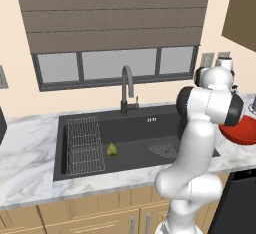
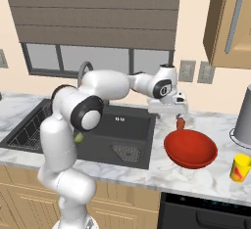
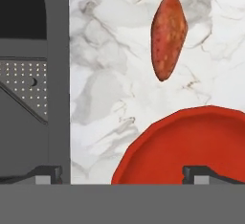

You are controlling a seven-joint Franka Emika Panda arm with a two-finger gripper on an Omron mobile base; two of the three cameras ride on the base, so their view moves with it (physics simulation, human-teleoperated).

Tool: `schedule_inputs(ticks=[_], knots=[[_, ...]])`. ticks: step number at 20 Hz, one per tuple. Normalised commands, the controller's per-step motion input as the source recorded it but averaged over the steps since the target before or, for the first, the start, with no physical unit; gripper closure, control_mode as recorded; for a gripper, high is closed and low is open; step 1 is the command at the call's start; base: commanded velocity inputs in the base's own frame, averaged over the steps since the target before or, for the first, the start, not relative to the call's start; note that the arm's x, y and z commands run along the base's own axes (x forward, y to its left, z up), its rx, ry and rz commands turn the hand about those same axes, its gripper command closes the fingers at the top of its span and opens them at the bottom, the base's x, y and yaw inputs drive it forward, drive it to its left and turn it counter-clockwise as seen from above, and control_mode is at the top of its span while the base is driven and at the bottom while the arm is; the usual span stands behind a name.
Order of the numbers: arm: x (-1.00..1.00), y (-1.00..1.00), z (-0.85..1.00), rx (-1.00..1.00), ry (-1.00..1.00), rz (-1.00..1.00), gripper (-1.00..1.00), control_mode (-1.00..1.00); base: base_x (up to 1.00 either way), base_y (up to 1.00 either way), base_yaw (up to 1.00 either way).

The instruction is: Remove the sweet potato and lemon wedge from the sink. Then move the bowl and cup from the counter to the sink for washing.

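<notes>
One sweet potato (image 3: 168, 37) lying on the worktop (image 3: 105, 98), upper right of the hand view.
Hand (image 2: 172, 109) hovering fully open, gripping nothing; bowl (image 2: 190, 148) sitting lower right; lemon wedge (image 1: 112, 149) resting in the sink (image 1: 135, 128).

Speckled orange-red sweet potato (image 3: 168, 37), glossy red bowl (image 3: 191, 146).

The sweet potato (image 3: 168, 37) lies on the marble bench (image 3: 103, 89), apart from the red bowl (image 3: 186, 146) rim. The dark sink (image 3: 28, 84) borders the bench.
</notes>
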Motion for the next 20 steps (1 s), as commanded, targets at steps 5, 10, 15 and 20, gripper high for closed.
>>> schedule_inputs(ticks=[5,10,15,20], knots=[[-0.36,0.35,0.07,-0.03,0.0,-0.03,-1.0,-1.0,0.0,0.0,0.0],[-0.36,0.33,0.09,0.0,0.0,-0.04,-1.0,-1.0,0.0,0.0,0.0],[-0.33,0.34,0.06,0.0,0.01,-0.04,-1.0,-1.0,0.0,0.0,0.0],[-0.26,0.32,0.04,0.0,0.02,-0.04,-1.0,-1.0,0.0,0.0,0.0]])
